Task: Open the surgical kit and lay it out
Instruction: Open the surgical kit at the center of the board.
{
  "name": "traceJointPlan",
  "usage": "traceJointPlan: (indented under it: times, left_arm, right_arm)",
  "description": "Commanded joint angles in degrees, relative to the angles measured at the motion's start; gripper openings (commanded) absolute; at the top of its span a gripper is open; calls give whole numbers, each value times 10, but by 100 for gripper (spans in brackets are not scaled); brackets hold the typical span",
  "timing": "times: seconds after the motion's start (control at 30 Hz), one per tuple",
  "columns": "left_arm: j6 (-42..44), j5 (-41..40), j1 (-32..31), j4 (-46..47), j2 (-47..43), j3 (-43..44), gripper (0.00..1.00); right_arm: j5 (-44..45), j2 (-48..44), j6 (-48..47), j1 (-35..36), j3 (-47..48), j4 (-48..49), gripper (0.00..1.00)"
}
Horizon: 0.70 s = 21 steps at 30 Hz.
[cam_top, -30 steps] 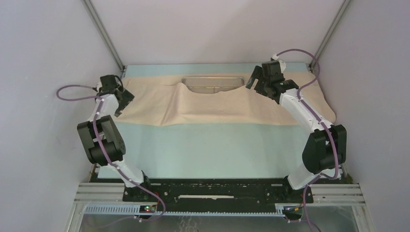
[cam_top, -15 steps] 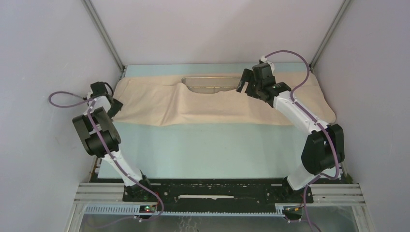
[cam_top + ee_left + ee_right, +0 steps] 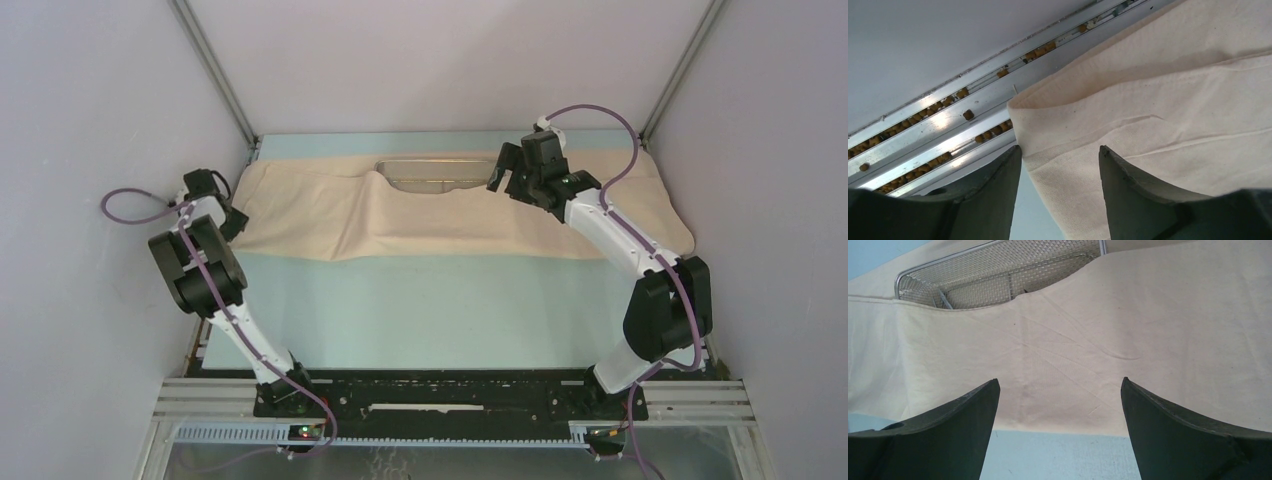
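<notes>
**Wrap half open, both claws empty**

At the left edge of the table (image 3: 420, 310), my left claw (image 3: 1060, 150) sits low at the near-left corner of the cloth wrap (image 3: 440, 215). Its fingers are parted to a middling gap with the cloth's hemmed edge running between them. Nothing is pinched. Whether the fingers touch the fabric, I cannot tell.

The beige cloth lies spread in a long band along the far edge, from the left side almost to the right. It is creased and folded double near the left corner. At the middle of the far edge stands the steel mesh tray (image 3: 998, 270). Its far rim and mesh floor are bare, and a flap of cloth is draped up over its near rim. A slim steel piece shows inside, too little to name.

My right claw (image 3: 1060, 382) hovers over the cloth just beside the tray's right end, spread wide and holding nothing.

I judge the step in hand to be unwrapping. The next move calls for my left claw to pinch the cloth by its near-left corner, then draw it toward the near edge without dragging the tray.
</notes>
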Motion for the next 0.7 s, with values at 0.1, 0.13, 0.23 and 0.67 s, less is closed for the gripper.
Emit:
traceJointPlan:
  times: [0.1, 0.13, 0.23, 0.67]
  left_arm:
    - [-13, 1, 18, -39, 35, 49, 61]
    - [-14, 1, 18, -42, 38, 53, 60]
    - [-16, 6, 19, -50, 46, 63, 51]
    - [-23, -22, 25, -40, 12, 31, 0]
  right_arm:
    - [-12, 1, -2, 11, 1, 24, 100]
    - [-12, 1, -2, 11, 0, 23, 100]
    - [-12, 1, -2, 11, 0, 22, 100]
    - [-24, 7, -1, 18, 0, 26, 100]
